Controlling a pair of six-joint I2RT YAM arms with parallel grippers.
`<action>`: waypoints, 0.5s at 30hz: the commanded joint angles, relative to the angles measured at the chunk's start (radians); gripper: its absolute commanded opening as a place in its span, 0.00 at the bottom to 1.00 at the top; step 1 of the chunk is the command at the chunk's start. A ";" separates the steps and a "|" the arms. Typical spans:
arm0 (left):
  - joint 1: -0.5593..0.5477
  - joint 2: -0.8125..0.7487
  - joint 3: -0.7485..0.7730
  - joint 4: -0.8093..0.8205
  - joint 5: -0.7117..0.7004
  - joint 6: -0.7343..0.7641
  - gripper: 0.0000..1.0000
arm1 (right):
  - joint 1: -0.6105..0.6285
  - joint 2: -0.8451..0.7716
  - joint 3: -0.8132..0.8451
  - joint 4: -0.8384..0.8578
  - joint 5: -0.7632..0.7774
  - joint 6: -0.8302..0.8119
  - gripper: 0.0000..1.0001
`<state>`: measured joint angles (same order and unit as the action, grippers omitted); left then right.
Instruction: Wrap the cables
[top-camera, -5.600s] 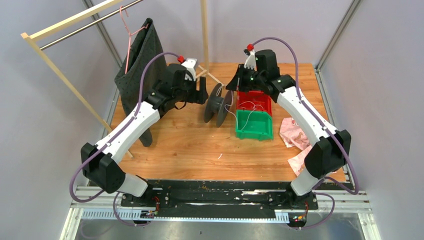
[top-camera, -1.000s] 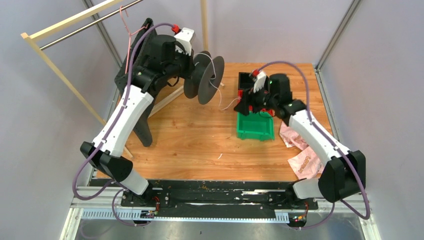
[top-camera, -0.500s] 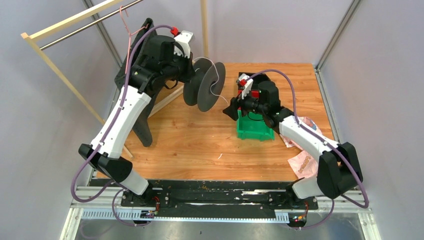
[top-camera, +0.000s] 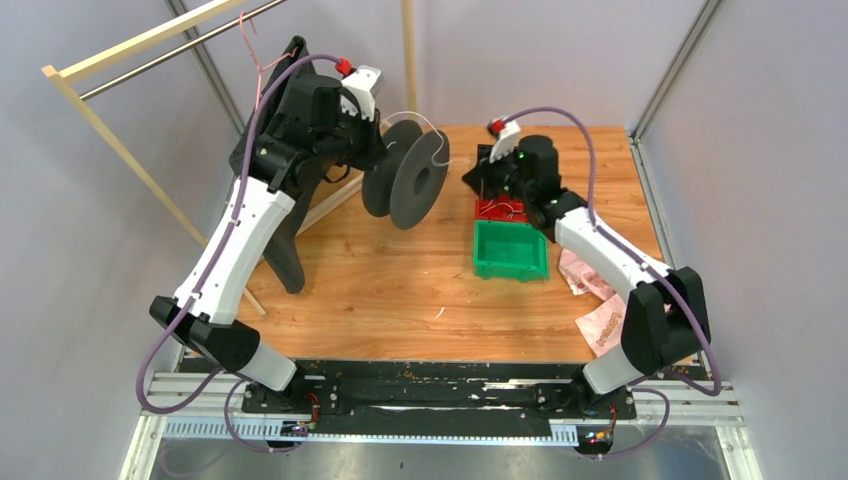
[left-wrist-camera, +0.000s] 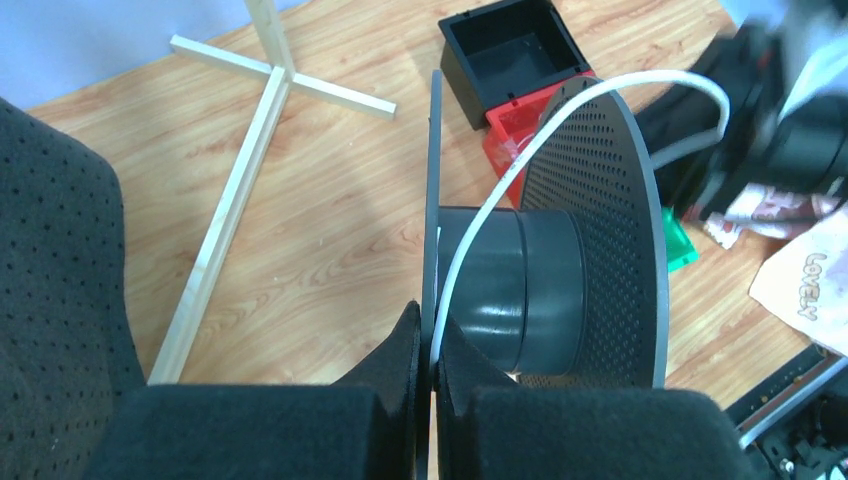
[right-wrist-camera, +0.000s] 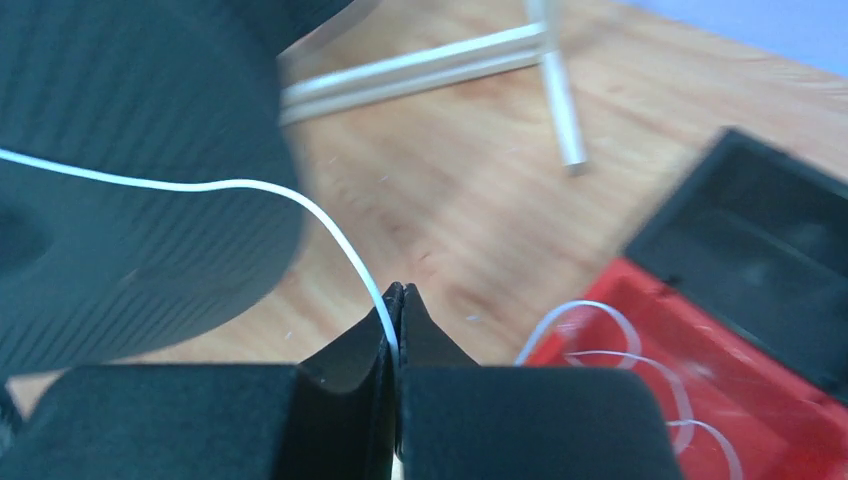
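A black spool (top-camera: 405, 185) hangs above the table's back left, and my left gripper (top-camera: 372, 160) is shut on its thin near flange (left-wrist-camera: 432, 200). In the left wrist view a white cable (left-wrist-camera: 470, 250) comes out from between the left gripper (left-wrist-camera: 430, 328) fingers. It crosses the hub (left-wrist-camera: 520, 290) and arcs over the perforated far flange (left-wrist-camera: 600, 200). My right gripper (top-camera: 472, 178) sits just right of the spool. The right gripper (right-wrist-camera: 398, 298) is shut on that cable (right-wrist-camera: 330, 225). More cable loops (right-wrist-camera: 620, 345) lie in the red bin (top-camera: 500, 210).
A green bin (top-camera: 510, 250) sits in front of the red one, and a black box (left-wrist-camera: 510, 45) behind it. Pink bags (top-camera: 600, 290) lie at the right. A dark cloth (top-camera: 275, 110) hangs on a wooden rack at back left, near a wooden cross base (left-wrist-camera: 270, 85).
My right gripper stayed near the bins and went from open to shut on the cable. The left arm turned the spool slightly.
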<state>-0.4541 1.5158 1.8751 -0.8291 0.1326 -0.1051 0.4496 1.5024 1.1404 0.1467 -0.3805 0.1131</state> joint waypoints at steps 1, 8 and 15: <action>0.022 -0.075 -0.028 0.018 0.069 0.025 0.00 | -0.131 0.021 0.067 -0.049 0.105 0.149 0.01; 0.050 -0.101 -0.018 0.018 0.179 0.026 0.00 | -0.157 0.159 0.132 -0.165 0.159 0.100 0.01; 0.079 -0.102 0.010 0.064 0.137 -0.055 0.00 | -0.097 0.111 0.010 -0.163 0.125 0.091 0.01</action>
<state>-0.3962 1.4425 1.8347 -0.8463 0.2771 -0.0952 0.3004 1.6855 1.2198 0.0040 -0.2604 0.2161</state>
